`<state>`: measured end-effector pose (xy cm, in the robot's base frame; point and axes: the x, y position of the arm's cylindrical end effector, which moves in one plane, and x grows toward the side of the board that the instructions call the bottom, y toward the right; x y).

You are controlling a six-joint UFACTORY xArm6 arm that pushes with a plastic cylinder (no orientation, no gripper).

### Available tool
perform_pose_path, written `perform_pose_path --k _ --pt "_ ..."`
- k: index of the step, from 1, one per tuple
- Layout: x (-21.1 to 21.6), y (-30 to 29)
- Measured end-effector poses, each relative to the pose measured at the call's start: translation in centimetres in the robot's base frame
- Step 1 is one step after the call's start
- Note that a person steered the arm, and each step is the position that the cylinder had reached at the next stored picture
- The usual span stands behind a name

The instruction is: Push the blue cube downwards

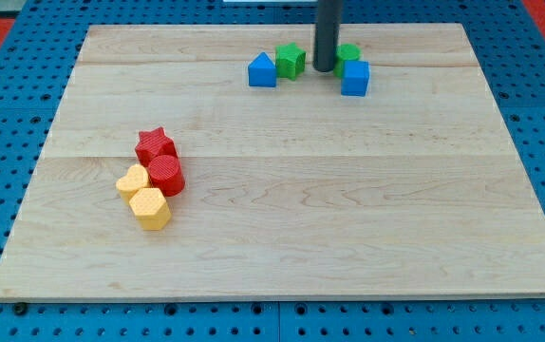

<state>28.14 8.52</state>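
Note:
The blue cube (pixel 355 78) sits near the view's top, right of centre, on the wooden board (pixel 282 228). My tip (pixel 325 68) stands just to its upper left, apart from it by a small gap. A green block (pixel 347 53) lies right behind the cube, partly hidden by my rod. A green star-like block (pixel 291 60) is to the left of my tip, and a blue house-shaped block (pixel 262 70) lies further left.
At the view's left a cluster lies together: a red star (pixel 156 145), a red cylinder (pixel 166 175), a yellow block (pixel 133 181) and a yellow hexagon-like block (pixel 150 208). Blue pegboard surrounds the board.

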Motion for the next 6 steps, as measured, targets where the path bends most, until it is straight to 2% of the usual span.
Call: perform_pose_path --k 1,2,3,4,5,6 --pt "3.1 3.2" --pt "9.6 0.6" --pt "10.7 -0.3" --pt "5.2 -7.2" --pt "1.1 -1.4" --pt "2.2 5.0"
